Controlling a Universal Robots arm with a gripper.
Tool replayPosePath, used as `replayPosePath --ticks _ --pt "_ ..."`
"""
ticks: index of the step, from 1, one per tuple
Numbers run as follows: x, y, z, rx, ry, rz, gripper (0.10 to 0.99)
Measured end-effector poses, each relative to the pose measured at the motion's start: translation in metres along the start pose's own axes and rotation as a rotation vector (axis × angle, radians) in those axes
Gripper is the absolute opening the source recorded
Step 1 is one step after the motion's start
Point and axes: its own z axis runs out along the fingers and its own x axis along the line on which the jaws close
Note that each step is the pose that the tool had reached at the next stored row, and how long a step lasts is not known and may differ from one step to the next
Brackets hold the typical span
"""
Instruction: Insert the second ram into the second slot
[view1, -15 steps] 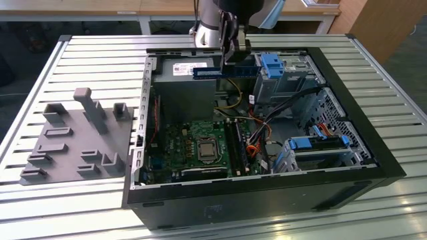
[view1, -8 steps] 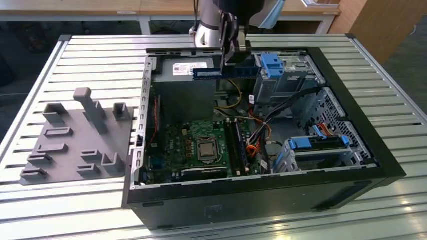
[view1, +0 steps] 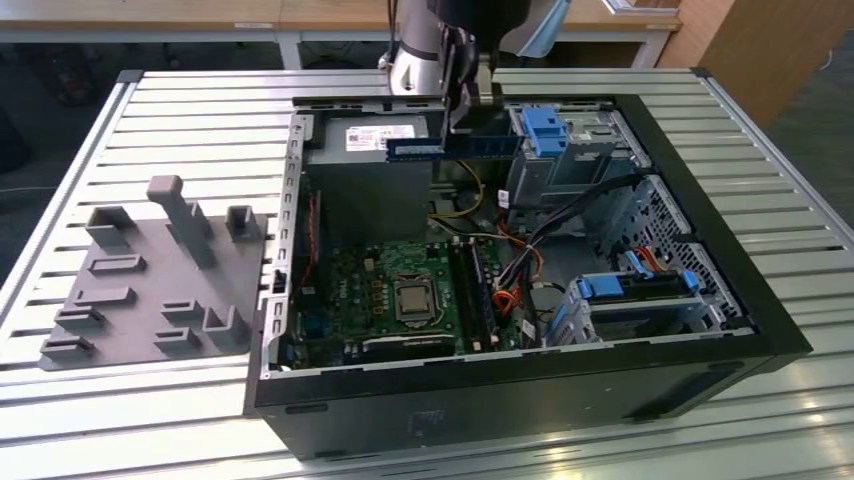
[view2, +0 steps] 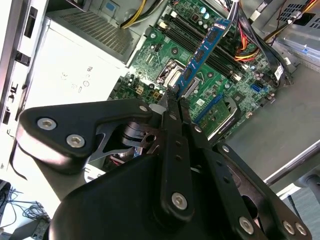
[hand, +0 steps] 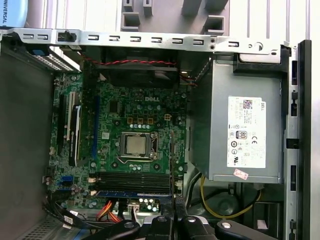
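Gripper (view1: 461, 128) was clamped on the second ram (view1: 451, 148), holding it in the air over the open computer case (view1: 747, 290), near the power supply (view1: 367, 185). Memory slots (view1: 477, 290) lay well below on the motherboard. The ram's long axis ran across the exterior view, and it looked crosswise to the slots' length.

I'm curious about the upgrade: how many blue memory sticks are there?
1 for certain: the ram, held by the gripper over the open case. A blue strip on the board may be another, already seated; I cannot tell.
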Motion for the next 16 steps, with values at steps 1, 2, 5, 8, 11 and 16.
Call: replayPosePath --ticks 1,2,5,8,11,16 --pt "0.0003 0.0 0.0 0.0 0.0001 0.0 0.133" --pt "0.0005 0.0 0.0 0.0 0.0004 0.0 0.133" --pt "0.0013 0.0 0.0 0.0 0.0008 0.0 0.133" --pt "0.002 0.0001 0.0 0.0 0.0014 0.0 0.133" --pt "0.0027 0.0001 -0.0001 0.0 0.0019 0.0 0.133" --pt "0.0038 0.0001 0.0 0.0 0.0027 0.0 0.133"
